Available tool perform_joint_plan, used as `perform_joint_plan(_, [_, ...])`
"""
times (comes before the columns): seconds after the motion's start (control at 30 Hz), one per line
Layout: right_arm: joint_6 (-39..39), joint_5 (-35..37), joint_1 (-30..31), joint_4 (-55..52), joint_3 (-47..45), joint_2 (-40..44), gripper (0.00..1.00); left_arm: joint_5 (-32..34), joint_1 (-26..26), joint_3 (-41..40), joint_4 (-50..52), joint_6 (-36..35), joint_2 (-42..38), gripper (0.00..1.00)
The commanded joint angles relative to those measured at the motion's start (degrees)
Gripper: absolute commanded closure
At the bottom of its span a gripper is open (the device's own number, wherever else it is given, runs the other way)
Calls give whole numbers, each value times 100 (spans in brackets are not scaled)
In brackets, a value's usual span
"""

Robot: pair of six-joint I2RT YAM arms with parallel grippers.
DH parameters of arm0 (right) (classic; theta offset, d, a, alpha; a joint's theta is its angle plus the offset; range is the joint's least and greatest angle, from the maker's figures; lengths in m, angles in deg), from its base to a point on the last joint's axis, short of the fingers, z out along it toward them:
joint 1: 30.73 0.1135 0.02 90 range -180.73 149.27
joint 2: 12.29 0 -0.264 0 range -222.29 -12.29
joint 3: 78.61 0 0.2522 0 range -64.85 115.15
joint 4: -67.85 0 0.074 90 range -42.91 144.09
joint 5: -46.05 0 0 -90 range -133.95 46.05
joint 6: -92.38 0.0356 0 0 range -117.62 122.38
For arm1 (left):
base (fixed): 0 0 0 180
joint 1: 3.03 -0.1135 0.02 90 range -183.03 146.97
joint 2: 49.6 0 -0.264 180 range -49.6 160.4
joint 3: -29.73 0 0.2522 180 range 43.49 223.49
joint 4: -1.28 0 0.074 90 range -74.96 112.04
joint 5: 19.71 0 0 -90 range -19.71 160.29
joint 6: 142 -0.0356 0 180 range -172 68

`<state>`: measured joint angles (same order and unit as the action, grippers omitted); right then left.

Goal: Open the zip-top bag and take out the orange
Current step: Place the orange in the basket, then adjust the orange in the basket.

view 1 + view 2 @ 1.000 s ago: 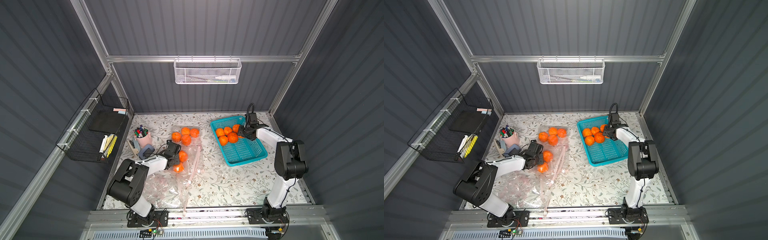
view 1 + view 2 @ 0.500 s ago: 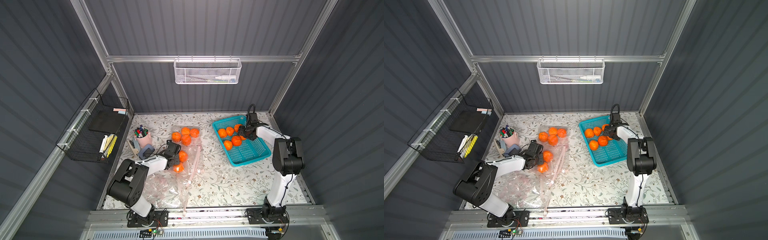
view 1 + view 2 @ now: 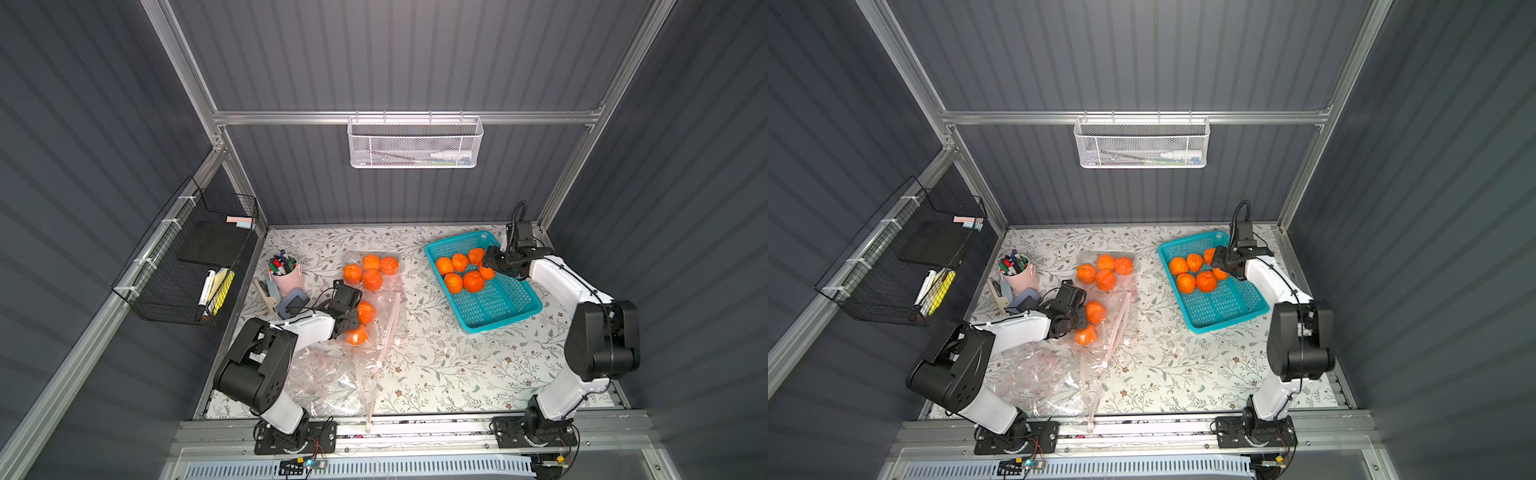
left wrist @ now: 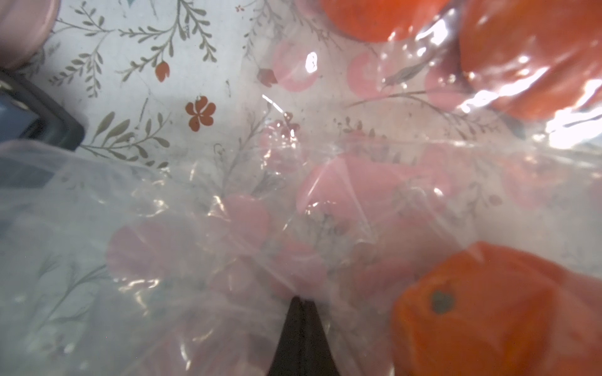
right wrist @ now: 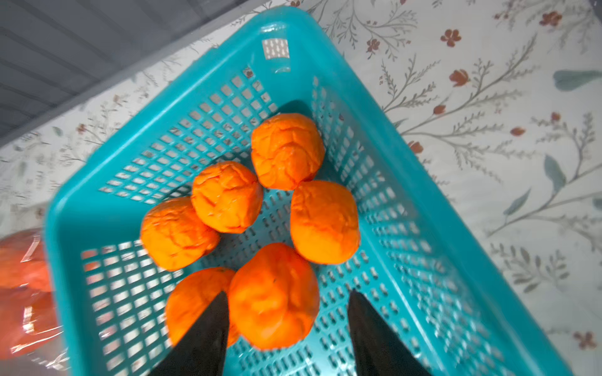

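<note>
Bagged oranges [image 3: 365,311] sit by my left claw [image 4: 300,304], pinching the bag [image 4: 325,195], well apart from my right claw [image 5: 286,293], gaping over the basket [image 3: 498,301].

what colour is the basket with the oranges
Teal; the basket shows best in the right wrist view.

Bag [image 4: 325,195]: thin, clear, glossy crinkled film with pink dots; oranges [image 5: 226,198]: matt, wrinkled skin; basket [image 5: 97,221]: smooth teal perforated plastic; tablecloth [image 3: 436,361]: matt floral print; walls [image 3: 395,54]: dark ribbed panels
</note>
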<state>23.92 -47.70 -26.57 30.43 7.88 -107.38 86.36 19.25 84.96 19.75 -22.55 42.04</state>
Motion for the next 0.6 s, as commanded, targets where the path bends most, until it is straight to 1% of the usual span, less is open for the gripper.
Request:
perform_joint_plan(0.0, [-71,-407,-20,-200,-538,199,61,-262,-15,-203,610,9,118,100])
perform_joint_plan(0.13, [-122,-733,-10,-200,-903,171,79,-262,-14,-201,610,8,118,100])
perform_joint_plan(0.17, [-116,-758,-12,-191,-925,91,82,-259,-13,-200,610,10,110,100])
perform_joint_plan(0.3, [-84,-884,-11,-98,-806,-319,84,-250,-16,-225,601,17,83,100])
perform_joint_plan(0.5, [14,-941,-6,105,-364,-973,85,-254,-13,-220,597,19,100,100])
perform_joint_plan(0.57, [99,-1120,-3,193,-223,-1191,85,-246,-13,-227,607,21,100,100])
